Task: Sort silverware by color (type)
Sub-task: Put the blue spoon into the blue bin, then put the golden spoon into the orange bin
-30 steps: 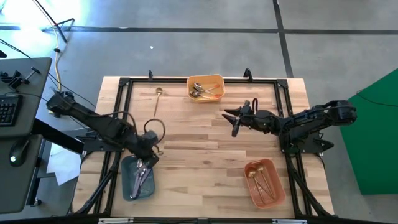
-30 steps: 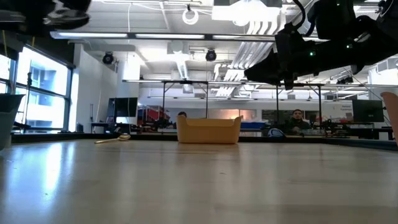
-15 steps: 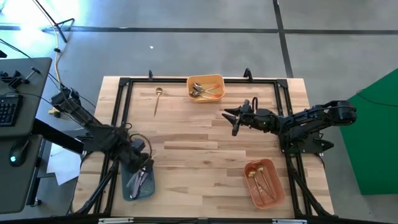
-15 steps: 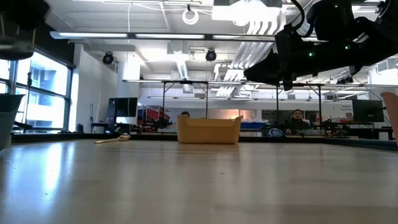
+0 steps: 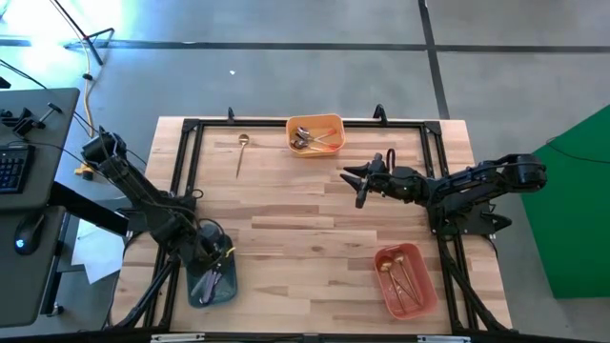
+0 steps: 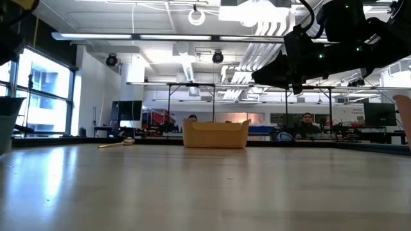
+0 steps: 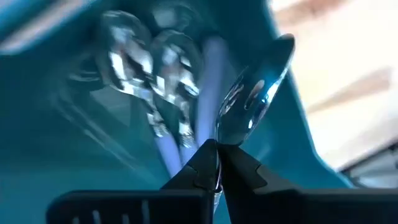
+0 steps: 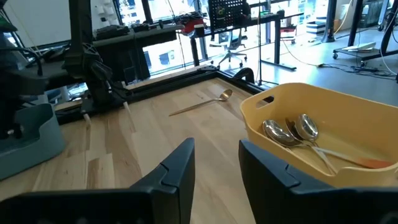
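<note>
Silverware sorting is carried by the left gripper [image 7: 217, 163], pinched on a lavender-handled spoon [image 7: 252, 99] standing bowl-end ahead, directly over the teal tray [image 5: 197, 286] below.

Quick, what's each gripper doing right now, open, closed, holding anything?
Left gripper: shut on a spoon over the teal tray.
Right gripper: open, empty, above the table.
</note>
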